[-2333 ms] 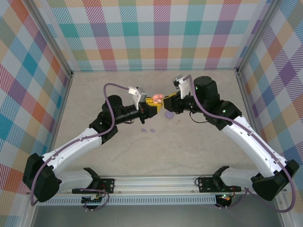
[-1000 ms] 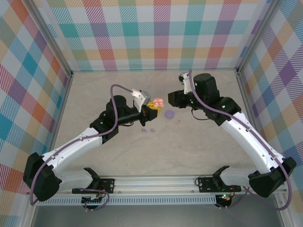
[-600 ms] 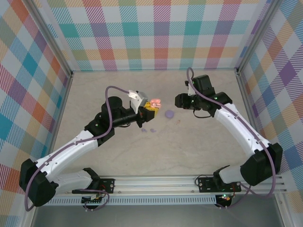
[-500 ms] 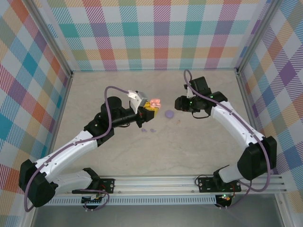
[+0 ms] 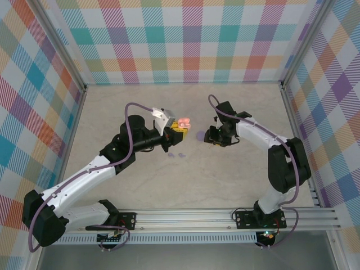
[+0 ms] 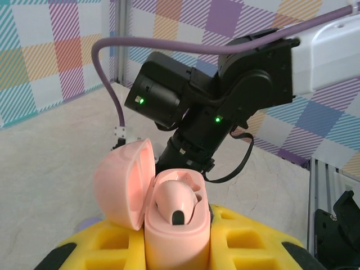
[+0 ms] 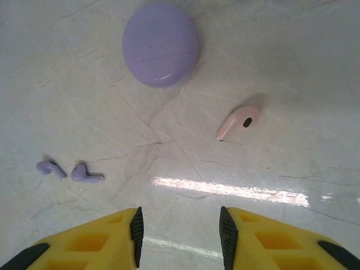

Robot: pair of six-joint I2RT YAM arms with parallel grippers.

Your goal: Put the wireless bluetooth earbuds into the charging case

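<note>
The right gripper [image 7: 180, 228] points down at the table [image 7: 292, 62], its two yellow fingers [image 7: 107, 239] apart with nothing between them and touching nothing. Ahead of them a loose pink earbud [image 7: 239, 122] lies on its side. Beyond it sits the purple case [image 7: 160, 44], flat on the table with its smooth top showing. Off to the left the two lilac earbuds [image 7: 49, 167] [image 7: 85, 174] lie just beside each other, well apart from that case. Bare stone-patterned table runs between all four things.

The left gripper [image 5: 179, 130] is clamped on an open pink case [image 6: 169, 219], lid tipped back, with one pink earbud [image 6: 175, 201] seated inside. The right arm [image 6: 236, 84] stands close in front of it.

From above, both grippers flank the purple case mid-table. Open room reaches out to the checked walls [image 5: 191, 39] and the metal rail [image 5: 185, 216].
</note>
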